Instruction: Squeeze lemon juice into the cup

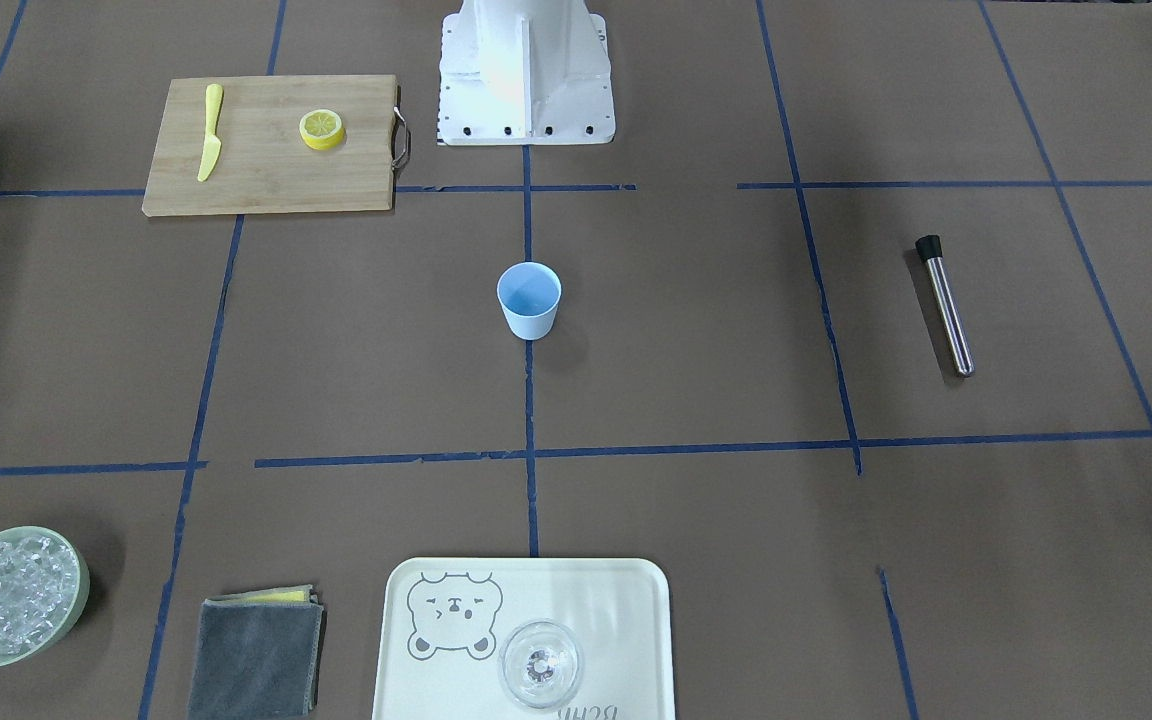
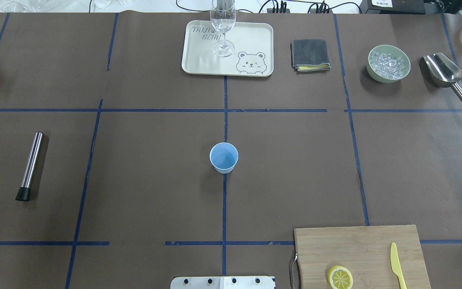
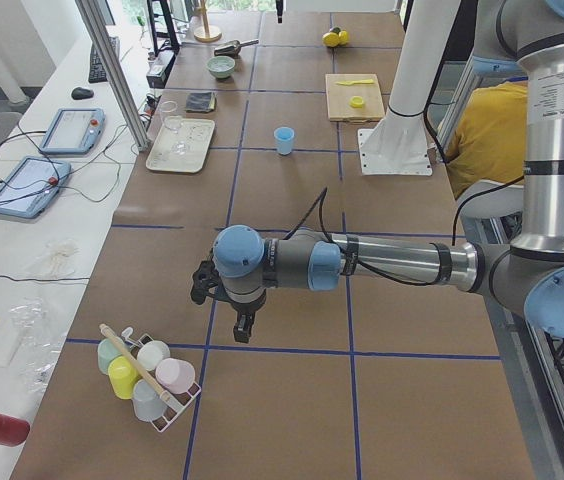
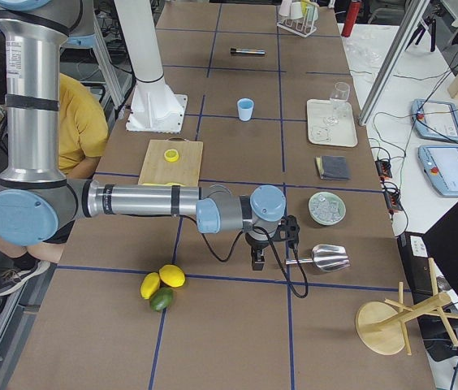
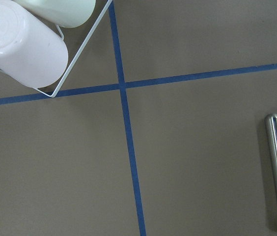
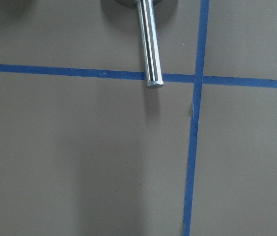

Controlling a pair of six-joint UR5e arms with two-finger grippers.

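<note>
Brown paper-covered counter (image 2: 134,180) marked with a blue tape grid, both robot arms parked at its ends.
The light-blue cup (image 2: 223,157) stands upright at the centre of the overhead view. The lemon (image 2: 340,277) slice lies on a wooden cutting board (image 2: 355,249) at lower right, near a yellow knife (image 2: 397,267). The left pincer (image 3: 232,312) and right pincer (image 4: 257,258) hang well apart from both; I cannot tell whether either is clenched or released.
</note>
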